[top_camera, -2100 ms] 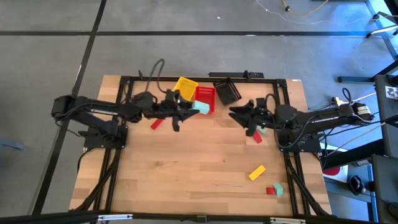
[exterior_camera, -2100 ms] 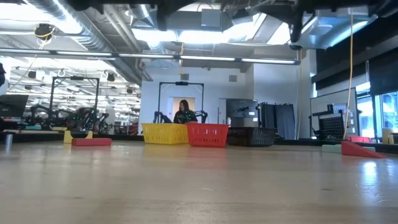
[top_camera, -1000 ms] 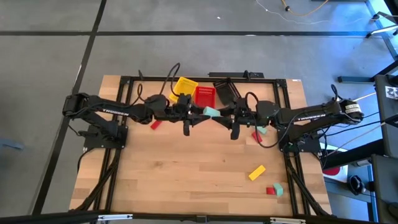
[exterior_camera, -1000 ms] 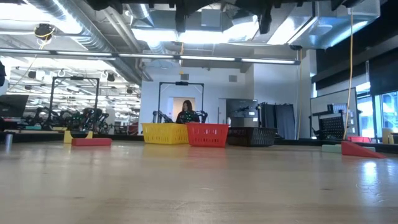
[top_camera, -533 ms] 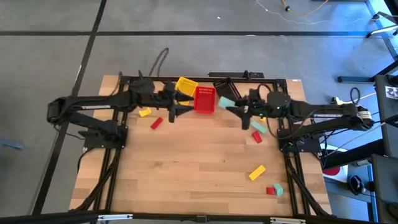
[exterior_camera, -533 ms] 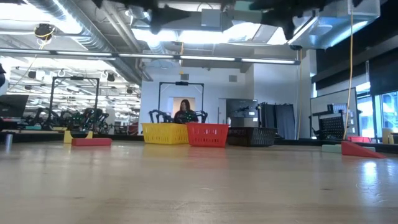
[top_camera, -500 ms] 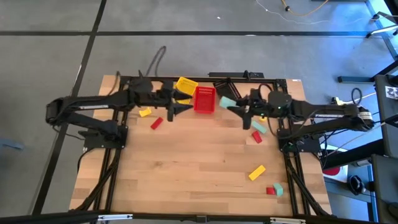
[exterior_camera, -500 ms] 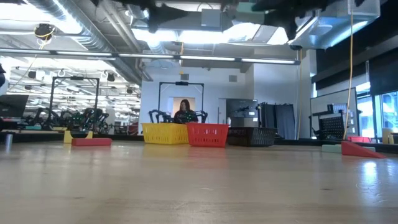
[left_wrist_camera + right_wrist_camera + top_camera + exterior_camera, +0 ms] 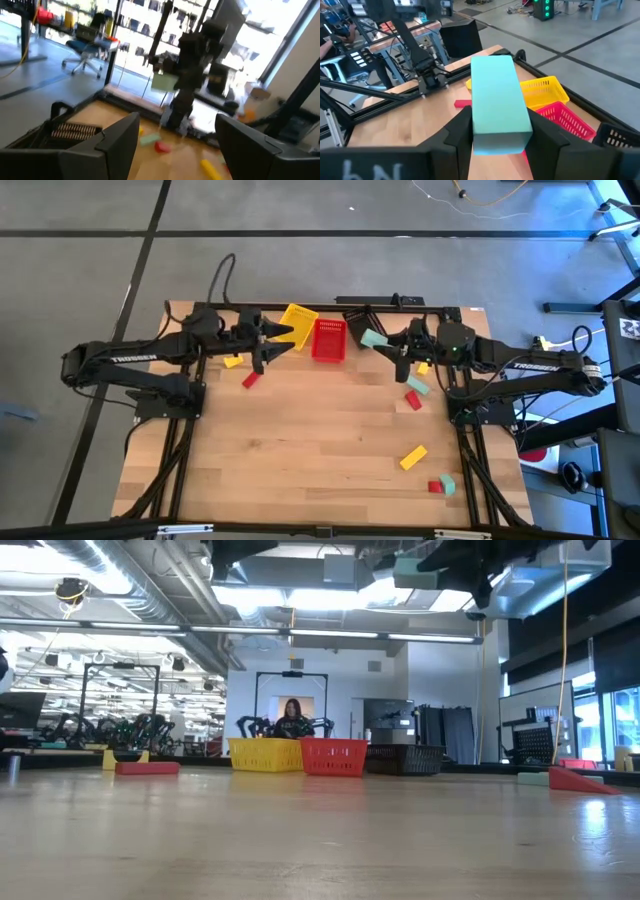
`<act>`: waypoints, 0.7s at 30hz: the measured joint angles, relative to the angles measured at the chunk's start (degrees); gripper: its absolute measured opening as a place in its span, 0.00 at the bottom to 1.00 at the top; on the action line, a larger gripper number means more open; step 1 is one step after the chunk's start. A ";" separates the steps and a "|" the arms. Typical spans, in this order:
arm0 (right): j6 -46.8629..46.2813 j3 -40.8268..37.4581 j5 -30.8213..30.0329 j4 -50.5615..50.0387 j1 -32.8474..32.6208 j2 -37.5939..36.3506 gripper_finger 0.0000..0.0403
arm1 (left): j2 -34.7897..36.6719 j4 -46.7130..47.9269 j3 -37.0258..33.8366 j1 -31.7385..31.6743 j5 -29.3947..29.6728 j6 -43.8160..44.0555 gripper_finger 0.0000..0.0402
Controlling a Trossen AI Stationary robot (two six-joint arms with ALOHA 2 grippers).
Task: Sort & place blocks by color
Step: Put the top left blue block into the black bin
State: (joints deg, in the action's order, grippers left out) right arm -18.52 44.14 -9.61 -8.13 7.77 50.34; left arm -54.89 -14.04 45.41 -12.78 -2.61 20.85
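A teal block [image 9: 496, 95], a short bar, is held in the air by my right gripper [image 9: 388, 347], near the black basket [image 9: 365, 326] at the far side. In the low view the teal block [image 9: 414, 573] shows high above the table. My left gripper [image 9: 277, 340] hangs open and holds nothing, in front of the yellow basket [image 9: 298, 318]; in its wrist view my left gripper [image 9: 177, 150] faces the right arm. Loose on the wood lie a yellow block [image 9: 233, 361], a red block [image 9: 250, 380], a teal block [image 9: 416, 386] and another red block [image 9: 413, 401]. My right gripper pinches the teal bar between its two fingers, on the two long sides [image 9: 476, 131] near one end. The fingers [image 9: 546, 134] come about level from the table's right and lie along the bar. The bar's far end sticks out past them, and the bar is lifted clear of everything.
The red basket [image 9: 328, 340] stands between the yellow and the black one at the far edge. Near the front right lie a yellow bar [image 9: 413, 457] and a red and a teal cube [image 9: 441, 485]. A dark frame [image 9: 300, 305] runs along the far edge.
A second ago both grippers met over the table's middle with the teal bar between them. The left gripper has let go and drawn back toward the left and far edge. The right gripper has carried the bar toward the right and far edge, still in the air.
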 joint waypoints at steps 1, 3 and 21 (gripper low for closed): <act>-0.69 0.00 -0.22 0.12 0.00 0.15 0.34 | 0.22 -0.89 -0.27 0.08 0.14 0.40 0.63; -0.81 0.00 -0.77 0.14 0.01 0.68 0.34 | 0.64 -0.92 -0.46 0.09 0.18 0.91 0.63; -0.66 12.90 -0.89 -19.09 21.13 29.78 0.34 | 0.66 -1.07 -0.46 0.05 3.44 0.99 0.63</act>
State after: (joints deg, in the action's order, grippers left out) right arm -19.18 57.04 -10.49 -27.22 28.90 80.12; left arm -54.24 -15.11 44.95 -12.73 0.83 21.83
